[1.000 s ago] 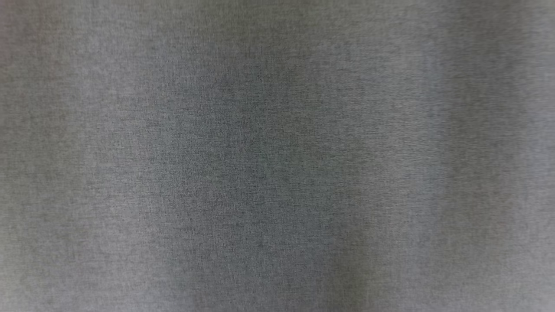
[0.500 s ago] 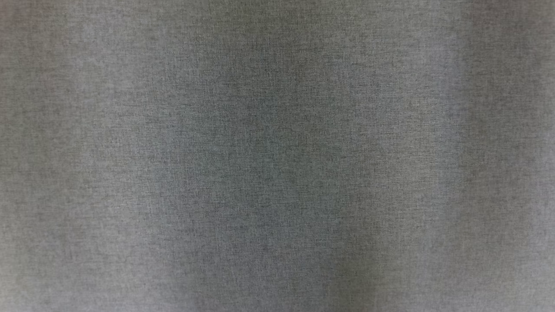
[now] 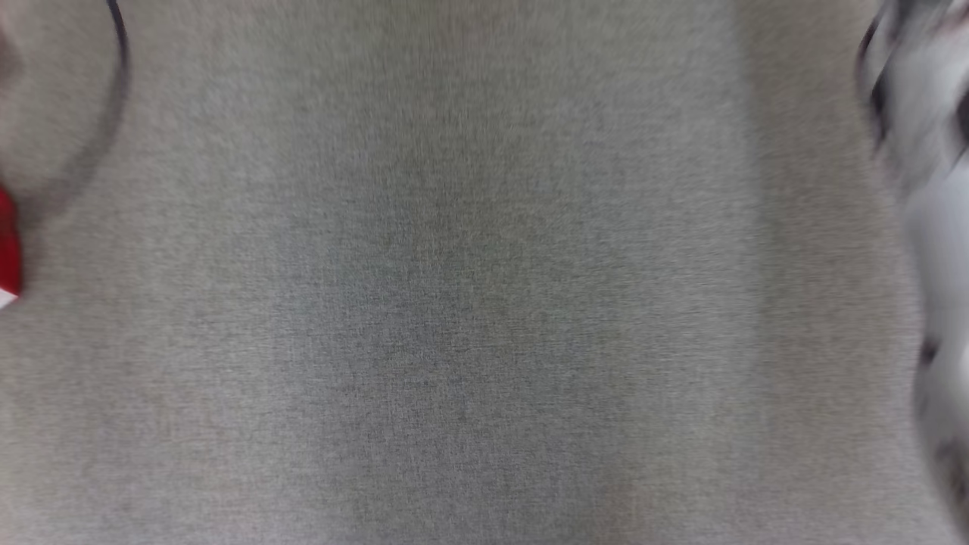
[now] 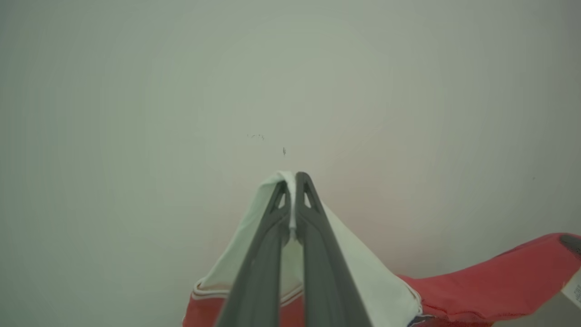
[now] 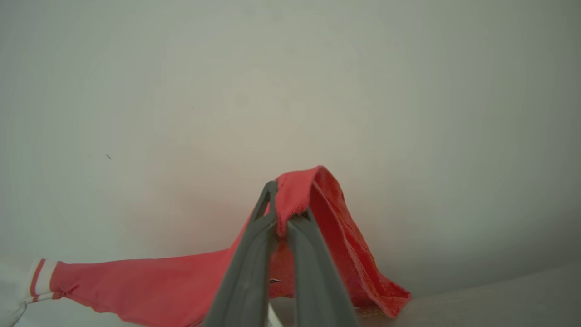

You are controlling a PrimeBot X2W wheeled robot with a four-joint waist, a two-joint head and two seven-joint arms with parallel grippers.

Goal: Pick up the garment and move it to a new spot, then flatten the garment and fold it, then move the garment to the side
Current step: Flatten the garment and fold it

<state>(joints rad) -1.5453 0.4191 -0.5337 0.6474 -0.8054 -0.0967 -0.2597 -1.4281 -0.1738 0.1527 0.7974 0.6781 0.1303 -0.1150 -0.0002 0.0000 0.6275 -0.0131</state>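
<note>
Grey woven surface [image 3: 484, 303] spans the head view, as it did half a second ago. We note that it now reads paler and smeared, which points to camera motion rather than to any shift of the cloth. New against the earlier picture are a red patch [image 3: 6, 242] at the left edge, a thin dark curved line [image 3: 121, 68] at the upper left corner, and a blurred white and black shape [image 3: 931, 227] down the right edge; we cannot tell what that shape is. In the left wrist view, the left gripper [image 4: 292, 179] points at a plain pale background [image 4: 290, 68], its two fingers drawn together and clamped on a white fold of the garment [image 4: 499, 277], whose red cloth runs off toward the lower right. In the right wrist view, the right gripper [image 5: 283, 209] is likewise closed, pinching a red fold that drapes over its tip and hangs down to the right. From there a red band of cloth stretches toward the lower left corner, ending in a white, red-striped trim. We find the garment held up off any support, hanging between both grippers.
</note>
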